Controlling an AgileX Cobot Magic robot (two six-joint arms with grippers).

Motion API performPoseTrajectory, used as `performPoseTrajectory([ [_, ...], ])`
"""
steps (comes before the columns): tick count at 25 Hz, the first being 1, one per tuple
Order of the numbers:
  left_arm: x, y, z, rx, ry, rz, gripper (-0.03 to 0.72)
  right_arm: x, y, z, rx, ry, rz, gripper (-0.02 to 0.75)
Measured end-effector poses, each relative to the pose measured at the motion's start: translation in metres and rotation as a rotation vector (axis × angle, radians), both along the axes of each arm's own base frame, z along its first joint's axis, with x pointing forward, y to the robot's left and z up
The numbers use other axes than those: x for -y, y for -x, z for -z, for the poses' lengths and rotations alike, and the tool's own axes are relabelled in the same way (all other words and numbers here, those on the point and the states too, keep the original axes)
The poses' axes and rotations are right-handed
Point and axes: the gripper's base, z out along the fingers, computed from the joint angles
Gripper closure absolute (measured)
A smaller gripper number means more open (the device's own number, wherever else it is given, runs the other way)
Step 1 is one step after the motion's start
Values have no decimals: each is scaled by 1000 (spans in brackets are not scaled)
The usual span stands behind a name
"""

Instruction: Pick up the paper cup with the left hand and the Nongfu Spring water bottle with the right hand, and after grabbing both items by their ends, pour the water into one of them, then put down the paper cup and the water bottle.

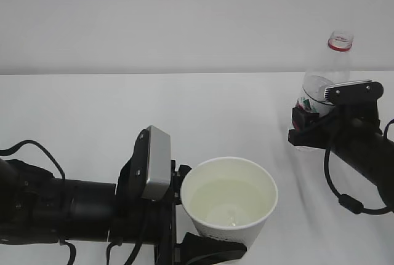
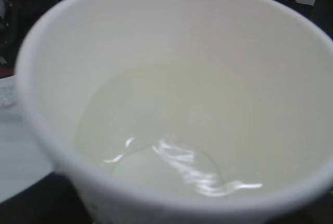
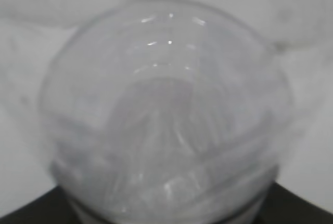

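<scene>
closest to the lens sat the paper cup (image 1: 229, 200), held low at the front by the left hand (image 1: 86, 206), whose end effector (image 1: 203, 246) was clamped around the cup's lower part. water (image 1: 231, 206) lay in the bottom of the cup, the wrist view showing it rippling with glints. well apart, up at the right, the right hand (image 1: 354, 139) held the nongfu spring water bottle (image 1: 323, 87) upright, its end effector (image 1: 311, 123) closed on the bottle at the label, the neck uncapped. how much was left in the bottle i could not tell.

pouring looked done to me, so the risk was in the setting down. the cup was soft and open; a tighter squeeze or a tilt on the way to the white surface (image 1: 92, 105) could slop water over the rim. a release before the base sat flat could tip it. the bottle, tall and light, could topple if let go while leaning.
</scene>
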Motion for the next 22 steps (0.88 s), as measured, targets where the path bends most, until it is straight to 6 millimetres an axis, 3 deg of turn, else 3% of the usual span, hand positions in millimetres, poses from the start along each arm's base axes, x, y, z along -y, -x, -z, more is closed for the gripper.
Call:
performPoseTrajectory([
  [14,0,0,0,0,0,0,126,0,0,0,-4,-1,1,365],
  [22,0,0,0,0,0,0,126,0,0,1,-8,-1,4,240],
])
